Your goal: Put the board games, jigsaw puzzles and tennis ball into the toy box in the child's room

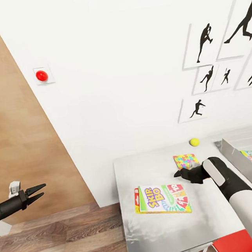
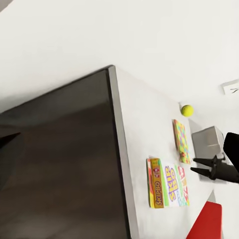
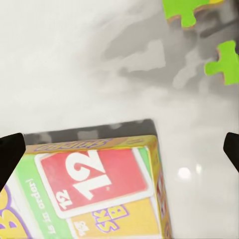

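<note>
While apart, board game (image 1: 163, 199) beside right hand (image 1: 178, 173)

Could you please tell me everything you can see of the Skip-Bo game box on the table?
The Skip-Bo game box is a flat rectangular printed cardboard box, green and yellow-orange with red edges and a red "12" card picture. It lies face up, slightly askew, near the front-left part of the pale grey table. The right gripper hovers open just beyond it, not touching.

I'm seeing a green, yellow and red Skip-Bo board game (image 1: 163, 199), a multicoloured jigsaw puzzle (image 1: 185, 160), a yellow-green tennis ball (image 1: 194, 142) and the pale grey surface (image 1: 162, 232).
</note>
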